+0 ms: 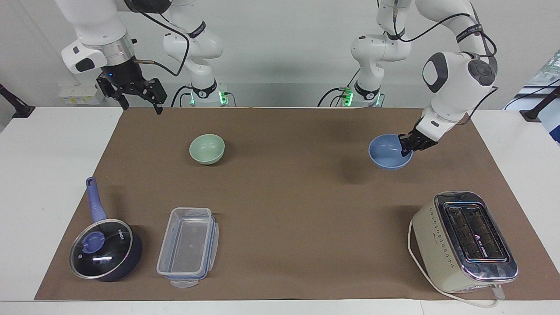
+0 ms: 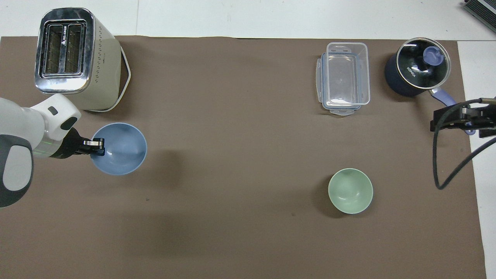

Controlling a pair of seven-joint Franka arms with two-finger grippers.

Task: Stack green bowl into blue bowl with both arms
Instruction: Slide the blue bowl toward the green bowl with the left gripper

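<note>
**Blue bowl up in the air, pinched at its rim**

Left gripper (image 1: 407, 148) clamped tight on the rim of the blue bowl (image 1: 388, 153), at the side toward the left arm's end of the table. One finger inside the rim, one outside. Bowl lifted off the brown mat (image 1: 284, 197), mouth up, with its shadow on the mat below it. Up over the mat between the toaster (image 1: 463, 240) and the robots' edge of the table. Same grip plain from above: left gripper (image 2: 96, 147) at the bowl's edge, blue bowl (image 2: 120, 149) sticking out from it toward the middle of the table.

Right gripper (image 1: 138, 94) waiting up high over the mat's corner at the right arm's end, fingers spread apart, holding nothing. Green bowl (image 1: 207, 148) down on the mat, mouth up, well apart from both grippers, closer to the right one. From above, green bowl (image 2: 350, 190) alone on bare mat.

Farther from the robots than the green bowl: a clear box (image 1: 188, 247), and beside it a pan (image 1: 105, 249) with a glass lid, toward the right arm's end.
</note>
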